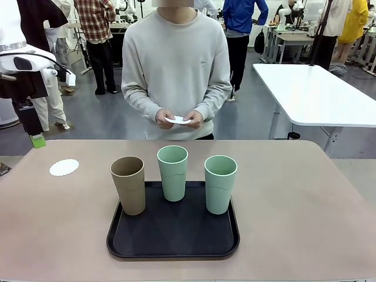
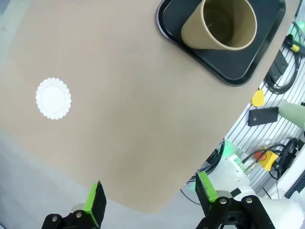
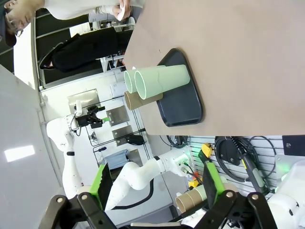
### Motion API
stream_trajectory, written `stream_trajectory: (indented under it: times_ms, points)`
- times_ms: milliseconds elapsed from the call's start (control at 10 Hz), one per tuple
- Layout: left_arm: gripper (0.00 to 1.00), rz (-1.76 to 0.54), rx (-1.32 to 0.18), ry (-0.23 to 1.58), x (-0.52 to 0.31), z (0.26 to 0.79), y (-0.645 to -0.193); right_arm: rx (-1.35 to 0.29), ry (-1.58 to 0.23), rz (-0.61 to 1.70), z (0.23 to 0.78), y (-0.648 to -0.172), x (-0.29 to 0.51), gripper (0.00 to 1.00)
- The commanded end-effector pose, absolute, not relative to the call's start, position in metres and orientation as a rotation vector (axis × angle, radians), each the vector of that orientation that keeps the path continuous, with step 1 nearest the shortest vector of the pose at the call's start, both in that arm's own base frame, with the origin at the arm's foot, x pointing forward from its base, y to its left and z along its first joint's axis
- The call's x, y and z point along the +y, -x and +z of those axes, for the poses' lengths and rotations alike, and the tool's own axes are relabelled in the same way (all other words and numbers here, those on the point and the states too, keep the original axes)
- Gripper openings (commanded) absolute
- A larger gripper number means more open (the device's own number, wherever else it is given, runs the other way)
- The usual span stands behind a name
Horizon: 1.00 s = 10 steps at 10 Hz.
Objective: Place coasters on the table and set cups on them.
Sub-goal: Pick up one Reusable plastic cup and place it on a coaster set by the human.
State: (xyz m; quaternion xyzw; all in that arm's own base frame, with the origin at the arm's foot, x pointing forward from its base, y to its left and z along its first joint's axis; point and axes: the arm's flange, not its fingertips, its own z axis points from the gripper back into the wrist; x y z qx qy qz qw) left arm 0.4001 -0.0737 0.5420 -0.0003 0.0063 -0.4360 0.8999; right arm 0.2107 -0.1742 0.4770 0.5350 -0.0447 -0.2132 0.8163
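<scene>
Three cups stand upright on a black tray (image 1: pixel 117 241): a tan-brown cup (image 1: pixel 128 185) at its left, a mint cup (image 1: pixel 173 172) at the back middle, a second mint cup (image 1: pixel 220 183) at the right. One lacy white coaster (image 1: pixel 64 167) lies on the beige table (image 1: pixel 294 205) at the far left. The person across the table holds more coasters (image 1: pixel 178 120) in both hands. My left gripper (image 1: pixel 37 141) hangs above the table's far left corner; in its wrist view it (image 2: pixel 148 198) is open and empty above the coaster (image 2: pixel 53 98) and the tan cup (image 2: pixel 221 24). My right gripper (image 3: pixel 156 181) is open and empty, off the table's side, facing the cups (image 3: pixel 162 81).
A white table (image 1: pixel 317 94) stands behind at the right. Other people stand farther back in the room. Bare tabletop lies on both sides of the tray and in front of the person. Cables and a rack (image 2: pixel 271 119) show beyond the table's near edge.
</scene>
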Motion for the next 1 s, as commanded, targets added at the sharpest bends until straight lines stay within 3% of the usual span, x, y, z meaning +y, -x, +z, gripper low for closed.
stream_trajectory:
  times_ms: [0,200,400,600,900]
  points:
    - [1.00,-0.902,0.017,-0.029,-0.073,0.549,-0.397,-0.098,-1.149,-0.447,0.477,-0.210,-0.174,1.00]
    - [1.00,-0.901,0.014,0.002,-0.073,0.541,-0.401,-0.098,-1.149,-0.447,0.477,-0.210,-0.174,1.00]
    - [1.00,-1.273,-0.250,0.393,-0.050,0.520,-0.417,-0.098,-1.149,-0.447,0.477,-0.210,-0.174,1.00]
    - [1.00,-1.501,-0.447,0.563,-0.047,0.497,-0.431,-0.098,-1.149,-0.447,0.477,-0.210,-0.174,1.00]
    - [1.00,-1.657,-0.588,0.948,-0.037,0.466,-0.448,-0.098,-1.149,-0.447,0.477,-0.210,-0.174,1.00]
